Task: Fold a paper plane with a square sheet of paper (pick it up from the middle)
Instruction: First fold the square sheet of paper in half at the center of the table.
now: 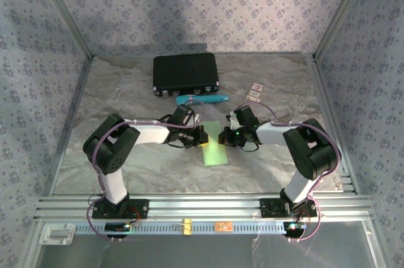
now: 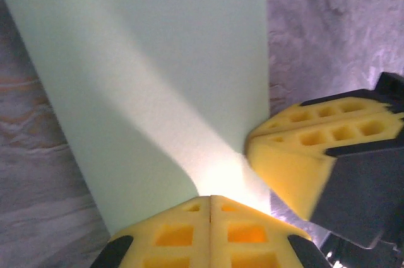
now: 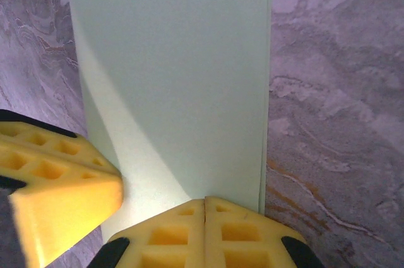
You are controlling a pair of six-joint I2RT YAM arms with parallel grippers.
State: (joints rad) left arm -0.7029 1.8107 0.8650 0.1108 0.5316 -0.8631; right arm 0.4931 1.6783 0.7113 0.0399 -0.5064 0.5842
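The square sheet of paper is pale green and lies flat on the marbled table as a narrow rectangle folded double, with no paper plane shape to it. Two layered edges run along its right side in the right wrist view. My left gripper is shut, its yellow tips resting on the sheet near the middle of its left long edge. Right beside it my right gripper is also shut, tips down near the middle of the right long edge. Each wrist view catches the other gripper's yellow fingers at the paper's edge.
A black case lies at the back of the table, with a teal tube just in front of it. Small cards sit to the back right. Metal frame posts and patterned walls enclose the table; an aluminium rail runs along the near edge.
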